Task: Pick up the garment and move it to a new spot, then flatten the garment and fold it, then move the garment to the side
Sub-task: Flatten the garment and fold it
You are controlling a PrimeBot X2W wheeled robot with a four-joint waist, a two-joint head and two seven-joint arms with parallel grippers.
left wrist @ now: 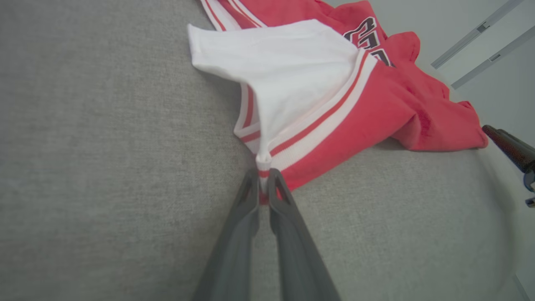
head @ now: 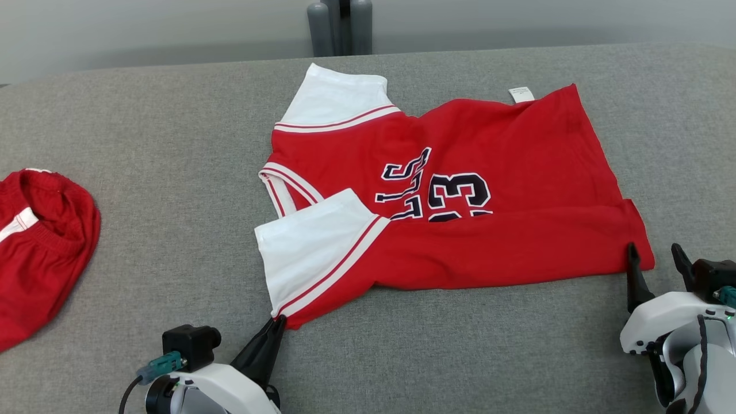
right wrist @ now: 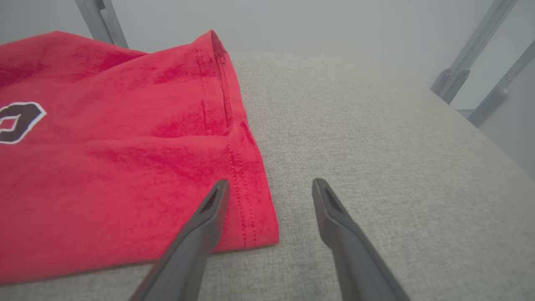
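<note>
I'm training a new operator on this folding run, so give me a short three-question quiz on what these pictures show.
1. True or false: the left gripper is shut on an edge of the jersey.
2. The right gripper is: A) open at the jersey's hem corner; B) shut on the hem; C) holding the white label.
3. Besides the jersey, what lies at the left edge of the table in the head view?
Key: 1 true; 2 A; 3 a second red garment.
</note>
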